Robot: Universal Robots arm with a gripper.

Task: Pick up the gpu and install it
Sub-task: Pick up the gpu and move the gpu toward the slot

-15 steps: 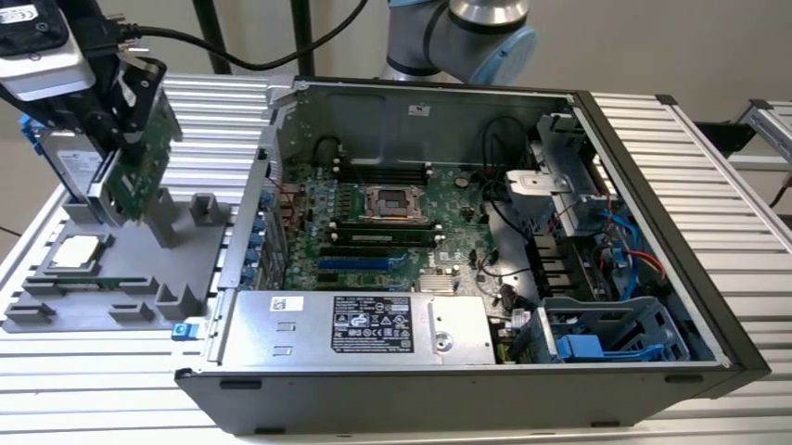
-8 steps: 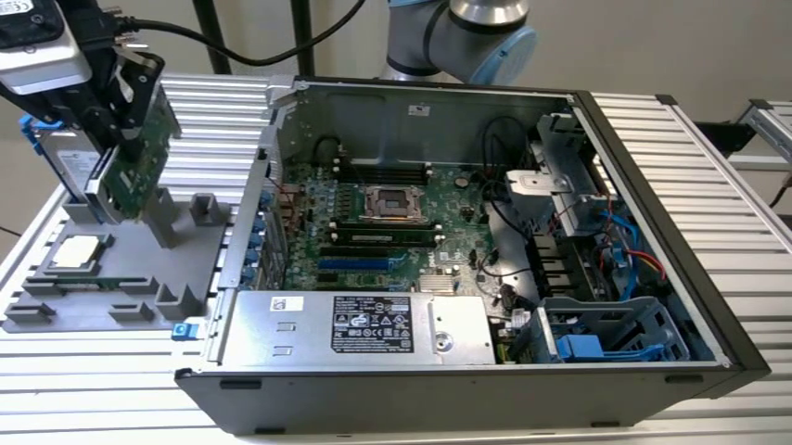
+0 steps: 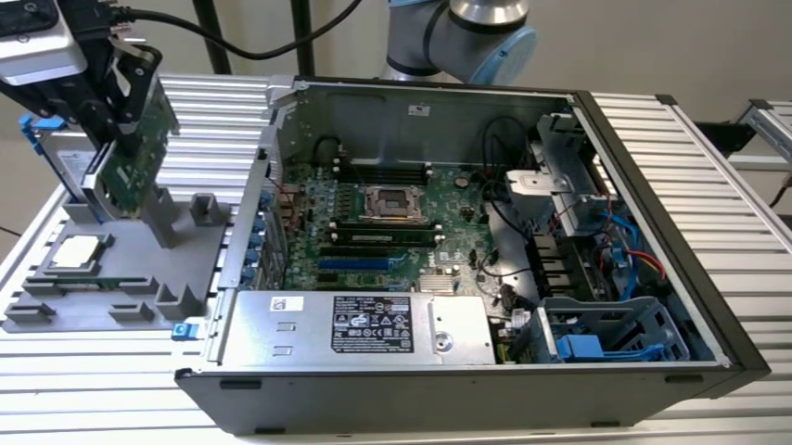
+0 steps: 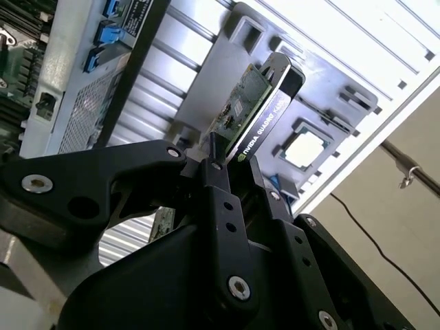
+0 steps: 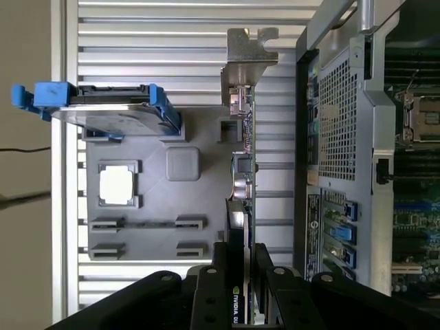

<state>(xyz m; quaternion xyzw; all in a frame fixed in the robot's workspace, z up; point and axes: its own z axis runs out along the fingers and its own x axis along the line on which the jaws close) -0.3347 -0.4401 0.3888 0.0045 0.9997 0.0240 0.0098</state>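
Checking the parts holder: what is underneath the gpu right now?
The grey parts tray lies below the gpu, which the tool grips. On it, beside the card, sit a silver chip and a blue-framed drive. The card itself hides the tray surface directly beneath it.

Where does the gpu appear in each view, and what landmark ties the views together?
Exterior view: the gpu stands upright at the exterior view's far left, over the grey tray.
First wrist view: the gpu is edge-on, clamped in the gripper, over the tray.
Second wrist view: the gpu slants out from the gripper.
Shared landmark: the silver CPU chip seated in the tray.
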